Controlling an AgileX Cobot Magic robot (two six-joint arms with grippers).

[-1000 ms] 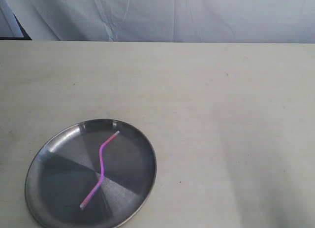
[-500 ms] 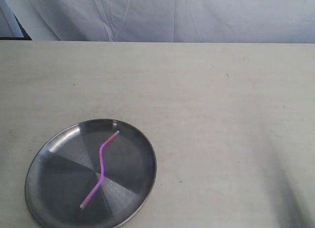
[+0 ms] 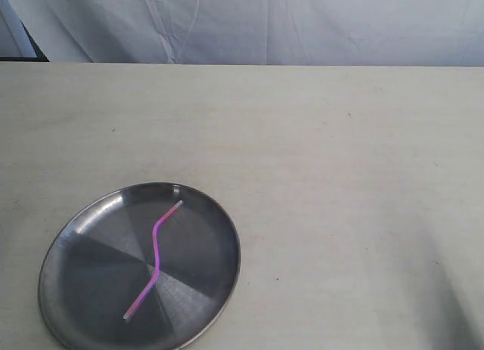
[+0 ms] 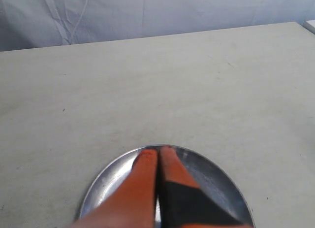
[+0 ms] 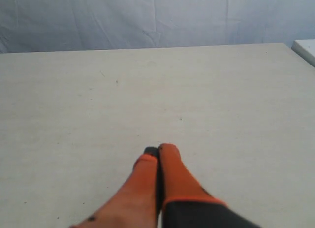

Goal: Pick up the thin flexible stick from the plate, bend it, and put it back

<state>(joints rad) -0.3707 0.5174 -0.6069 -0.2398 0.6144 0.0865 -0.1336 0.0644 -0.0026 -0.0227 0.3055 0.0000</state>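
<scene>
On the lower left of the exterior view, the plate sits on the pale table, and the thin flexible stick lies inside it, running from near the far rim toward the near rim with two kinks that give it a shallow zigzag. Neither arm shows in this view. Since the stick is already kinked and resting in the plate, the bend and return look done. The stick is probably very light, soft enough to bend under a small squeeze and able to keep a crease. Lying flat on slick steel, it would tend to skid away from a closing claw. The short middle run between the two kinks looks like the best place to pinch it, with the tips set across it. In the left wrist view, the left gripper hangs over the plate with its orange fingers pressed together, tips near the far rim and holding nothing. The stick cannot be seen here and may be hidden behind the fingers. In the right wrist view, the right gripper is likewise pressed together and empty, over the bare table, with no plate in sight.
</scene>
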